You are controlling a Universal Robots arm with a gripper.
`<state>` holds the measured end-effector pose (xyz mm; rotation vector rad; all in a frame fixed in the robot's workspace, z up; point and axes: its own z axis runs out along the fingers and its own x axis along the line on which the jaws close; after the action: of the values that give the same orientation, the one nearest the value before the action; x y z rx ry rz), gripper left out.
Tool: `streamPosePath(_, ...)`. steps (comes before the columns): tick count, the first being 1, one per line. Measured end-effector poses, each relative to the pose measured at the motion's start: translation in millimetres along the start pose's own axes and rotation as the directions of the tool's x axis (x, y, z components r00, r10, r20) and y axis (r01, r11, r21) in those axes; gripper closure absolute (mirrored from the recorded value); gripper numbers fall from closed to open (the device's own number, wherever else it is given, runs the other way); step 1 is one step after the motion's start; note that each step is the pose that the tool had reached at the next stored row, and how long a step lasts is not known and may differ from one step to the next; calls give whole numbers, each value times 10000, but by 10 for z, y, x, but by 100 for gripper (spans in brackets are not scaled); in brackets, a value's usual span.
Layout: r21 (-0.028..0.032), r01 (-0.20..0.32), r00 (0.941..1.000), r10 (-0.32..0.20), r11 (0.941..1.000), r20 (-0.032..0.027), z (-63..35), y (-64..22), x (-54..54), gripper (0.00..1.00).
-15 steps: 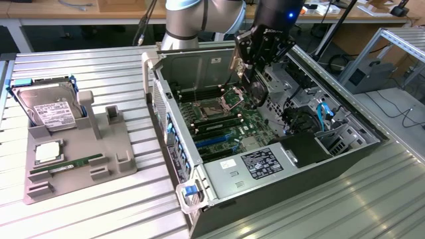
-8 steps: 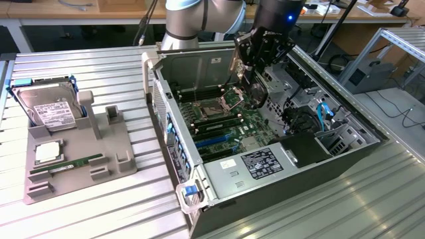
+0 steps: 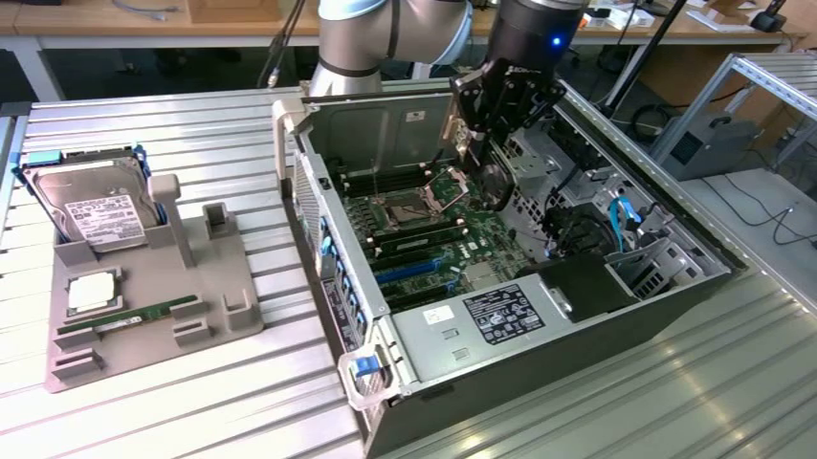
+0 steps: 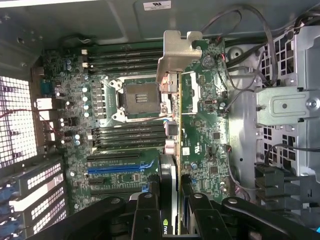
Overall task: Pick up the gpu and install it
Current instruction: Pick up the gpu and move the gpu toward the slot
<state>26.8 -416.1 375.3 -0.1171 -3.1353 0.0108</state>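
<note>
We see the black two-fingered gripper (image 4: 172, 214) clamped on the gpu (image 4: 171, 125), a thin flat expansion card with a silvery metal bracket at one end, held edge-on between the fingers (image 4: 146, 216). The card hangs inside the open top of the black tower computer case (image 3: 600, 368). It is over the case's green motherboard (image 4: 210, 125), just beside the empty square processor socket (image 4: 137, 97), and is not seated in any slot.

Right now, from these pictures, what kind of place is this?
Probably a robotics lab or workshop: a robot arm reaches into an open computer tower on a slatted metal bench, and a grey fixture beside it holds a hard drive.
</note>
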Motion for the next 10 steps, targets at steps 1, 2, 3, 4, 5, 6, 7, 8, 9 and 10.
streamPosePath(1, 0, 0, 10000, 0, 10000, 0, 4, 0, -1, 73)
streamPosePath(2, 1, 0, 10000, 0, 10000, 0, 8, 0, -2, 73)
streamPosePath(3, 1, 0, 10000, 0, 10000, 0, 13, 0, -4, 73)
streamPosePath(4, 2, 0, 10000, 0, 10000, 0, 16, 1, -6, 73)
streamPosePath(5, 3, 0, 10000, 0, 10000, 0, 23, 1, -8, 73)
streamPosePath(6, 4, 0, 10000, 0, 10000, 0, 33, 1, -11, 73)
streamPosePath(7, 4, 0, 10000, 0, 10000, 1, 41, 1, -14, 73)
streamPosePath(8, 5, 0, 10000, 0, 10000, 0, 51, 2, -17, 73)
streamPosePath(9, 6, 0, 10000, 0, 10000, 0, 59, 2, -20, 73)
streamPosePath(10, 7, 1, 10000, -1, 10000, 1, 66, 2, -23, 73)
